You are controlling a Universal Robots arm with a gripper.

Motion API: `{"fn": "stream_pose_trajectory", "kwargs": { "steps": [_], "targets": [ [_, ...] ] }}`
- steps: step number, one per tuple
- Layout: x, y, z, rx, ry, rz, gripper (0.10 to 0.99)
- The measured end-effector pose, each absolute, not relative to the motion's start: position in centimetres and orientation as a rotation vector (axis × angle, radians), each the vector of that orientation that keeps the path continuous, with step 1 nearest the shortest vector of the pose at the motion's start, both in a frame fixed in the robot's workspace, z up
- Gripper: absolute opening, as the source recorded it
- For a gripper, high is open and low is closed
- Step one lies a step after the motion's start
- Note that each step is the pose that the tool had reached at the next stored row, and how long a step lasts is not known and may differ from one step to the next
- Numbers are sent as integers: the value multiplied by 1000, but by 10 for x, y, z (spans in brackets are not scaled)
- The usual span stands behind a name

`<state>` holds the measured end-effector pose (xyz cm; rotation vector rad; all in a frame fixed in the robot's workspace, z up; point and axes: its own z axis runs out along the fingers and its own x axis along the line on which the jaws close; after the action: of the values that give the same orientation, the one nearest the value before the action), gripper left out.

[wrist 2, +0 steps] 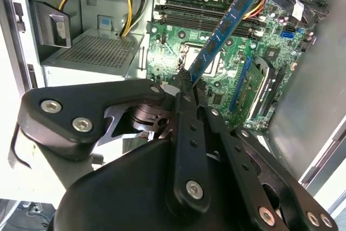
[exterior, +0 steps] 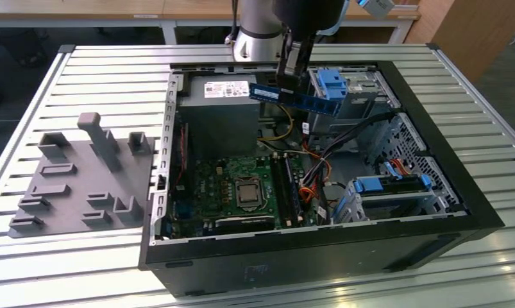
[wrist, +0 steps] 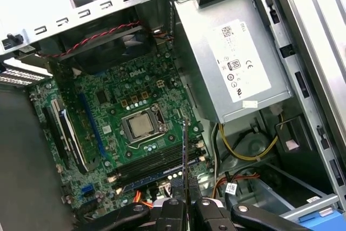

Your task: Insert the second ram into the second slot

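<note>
Gripper fingers pinch the second ram near its middle. The stick hangs tilted in the exterior view's upper middle, above the open computer case and apart from the motherboard memory slots. A light-blue drive bracket and loose cables lie nearby.

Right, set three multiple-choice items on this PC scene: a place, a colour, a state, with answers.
1. Where is the second ram? A) seated in a slot B) above the open case C) on the table
2. What colour is its board? A) blue B) green C) red
3. How is the gripper? A) open B) shut on a cable C) shut on the second ram
Answers: 1 B, it hangs over the case in the exterior view; 2 A, blue in the second wrist view; 3 C, it pinches the stick near its middle.
</note>
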<state>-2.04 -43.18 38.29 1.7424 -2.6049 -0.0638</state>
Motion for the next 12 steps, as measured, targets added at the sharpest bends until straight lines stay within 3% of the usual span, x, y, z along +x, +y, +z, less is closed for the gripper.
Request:
{"fn": "stream_pose_trajectory", "kwargs": {
  "steps": [12],
  "targets": [
    [-20, -432, 383, 1701, -2633, -64, 137]
  ]
}}
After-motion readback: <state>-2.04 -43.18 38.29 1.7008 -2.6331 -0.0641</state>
